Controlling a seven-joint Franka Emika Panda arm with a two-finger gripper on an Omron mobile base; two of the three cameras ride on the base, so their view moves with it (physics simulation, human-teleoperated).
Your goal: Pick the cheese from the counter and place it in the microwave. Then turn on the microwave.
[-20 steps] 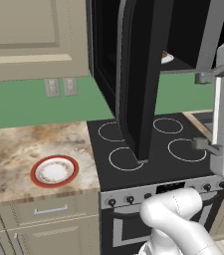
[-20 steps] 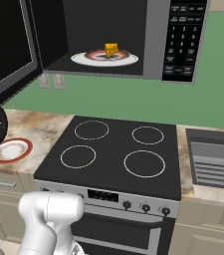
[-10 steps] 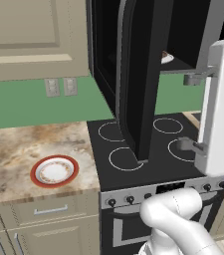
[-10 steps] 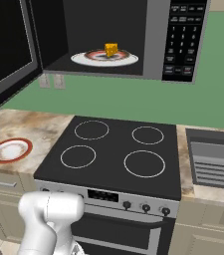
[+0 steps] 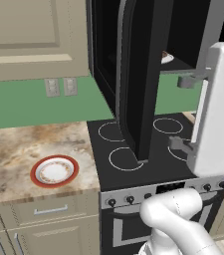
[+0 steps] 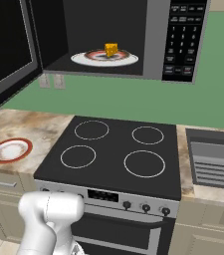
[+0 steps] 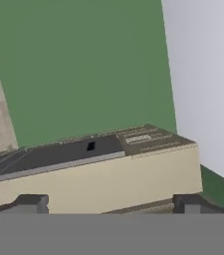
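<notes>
The microwave (image 6: 133,40) hangs above the stove (image 6: 116,154), and its door (image 5: 141,74) stands swung wide open, jutting out toward the near side over the burners. To the left of the stove runs the counter (image 5: 14,149), with a red-rimmed plate (image 5: 55,171) lying near its front edge, just beside the stove; to the right of the stove is a sink (image 6: 215,159). Inside the microwave sits a white plate (image 6: 105,58), and the cheese (image 6: 111,49) rests on it, a small orange-yellow wedge near the plate's middle. So the first half of the job looks done: the cheese is off the counter and in the microwave. What seems left is to shut the door and then press a button on the panel (image 6: 183,40) at the microwave's right side, since the oven cannot sensibly be started with its door hanging open. The gripper (image 7: 111,204) shows in the hand view as two dark finger tips standing wide apart with nothing between them, so it is open and empty; it looks out over a beige surface toward a green wall, away from the microwave. The arm will likely have to swing round to the door's outer face to push it closed before going for the panel.
</notes>
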